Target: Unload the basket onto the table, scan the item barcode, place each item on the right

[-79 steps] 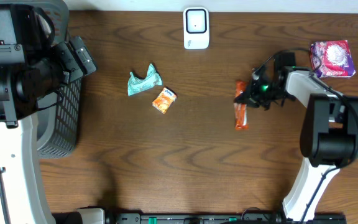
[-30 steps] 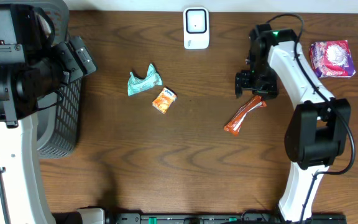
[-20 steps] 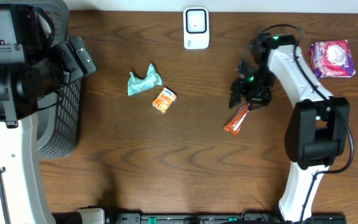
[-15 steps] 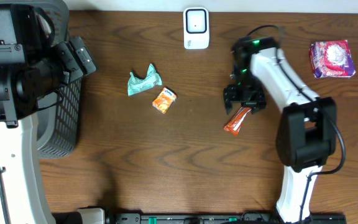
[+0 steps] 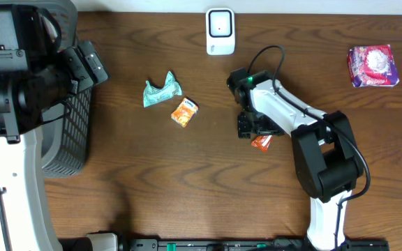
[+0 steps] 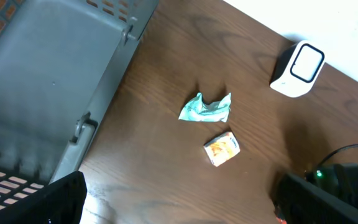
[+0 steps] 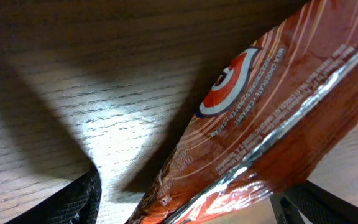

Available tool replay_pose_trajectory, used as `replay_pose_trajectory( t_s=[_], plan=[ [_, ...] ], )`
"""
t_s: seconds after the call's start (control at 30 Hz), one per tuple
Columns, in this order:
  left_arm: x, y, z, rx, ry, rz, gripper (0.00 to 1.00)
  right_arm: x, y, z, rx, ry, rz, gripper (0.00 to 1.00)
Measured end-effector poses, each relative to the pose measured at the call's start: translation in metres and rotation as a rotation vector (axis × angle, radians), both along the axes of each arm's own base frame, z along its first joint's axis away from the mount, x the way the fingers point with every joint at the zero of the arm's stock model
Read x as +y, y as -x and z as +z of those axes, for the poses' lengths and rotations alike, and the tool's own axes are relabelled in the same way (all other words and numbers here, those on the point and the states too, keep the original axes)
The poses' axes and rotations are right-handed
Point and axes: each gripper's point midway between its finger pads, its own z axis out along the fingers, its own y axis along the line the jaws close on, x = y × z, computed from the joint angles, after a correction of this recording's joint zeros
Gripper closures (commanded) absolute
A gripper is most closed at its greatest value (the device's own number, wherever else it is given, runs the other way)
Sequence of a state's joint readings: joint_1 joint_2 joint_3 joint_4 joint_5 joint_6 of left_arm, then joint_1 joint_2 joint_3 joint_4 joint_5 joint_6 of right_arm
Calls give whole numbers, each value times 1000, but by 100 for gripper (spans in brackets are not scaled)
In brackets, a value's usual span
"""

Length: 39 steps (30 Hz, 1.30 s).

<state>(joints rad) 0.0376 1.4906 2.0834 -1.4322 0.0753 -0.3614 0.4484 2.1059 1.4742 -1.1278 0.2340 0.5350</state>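
Observation:
The item, an orange-red snack bar wrapper (image 7: 253, 118), lies flat on the wooden table, and only its lower end (image 5: 261, 143) shows from above. My right gripper (image 7: 188, 208) hangs low over it, open. Its two fingers stand either side of the wrapper, and bare wood shows between the left finger (image 7: 73, 199) and the wrapper. From above, the right gripper (image 5: 255, 125) covers most of the item. The white barcode scanner (image 5: 220, 31) stands at the table's far edge. My left gripper (image 6: 179, 208) is open and empty, high above the table's left side.
A grey basket (image 5: 68, 136) sits at the left edge under the left arm. A crumpled teal wrapper (image 5: 162, 92) and a small orange packet (image 5: 184, 111) lie left of centre. A purple packet (image 5: 373, 65) lies at the far right.
The right arm swung left and down over the snack bar wrapper, which shifted left on the table, and its jaws widened. The left arm has not moved.

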Motion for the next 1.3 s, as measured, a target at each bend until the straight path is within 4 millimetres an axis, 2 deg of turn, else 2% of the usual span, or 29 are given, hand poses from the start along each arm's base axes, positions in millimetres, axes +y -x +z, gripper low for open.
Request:
replay_pose_trajectory(
  t_s=[0.1,0.23,0.37,0.53,0.6,0.67,0.7,0.73,0.93,1.03,1.13,1.2,1.3],
  plan=[
    [0,0,0,0,0,0,2,0,-1,-3,-25,-7,-10,39],
    [0,0,0,0,0,0,2,-2,0,-5,-53,-9,-20,39],
    [0,0,0,0,0,0,2,-5,1,-6,-76,-4,-18,47],
    [0,0,0,0,0,0,2,-9,0,-7,-116,4,-19,44],
    [0,0,0,0,0,0,2,-11,-1,-8,-138,5,-18,56],
    [0,0,0,0,0,0,2,-11,-3,-10,-158,0,-22,78],
    [0,0,0,0,0,0,2,-11,-3,-11,-163,2,-21,93],
    [0,0,0,0,0,0,2,-15,-2,-12,-167,19,-19,99],
    [0,0,0,0,0,0,2,-15,-4,-11,-154,18,10,99],
    [0,0,0,0,0,0,2,-12,-3,-9,-87,-32,29,99],
    [0,0,0,0,0,0,2,4,-5,-6,-12,-177,45,99],
    [0,0,0,0,0,0,2,27,-10,1,17,-323,78,99],
    [0,0,0,0,0,0,2,68,-22,24,19,-565,158,99]
  ],
)
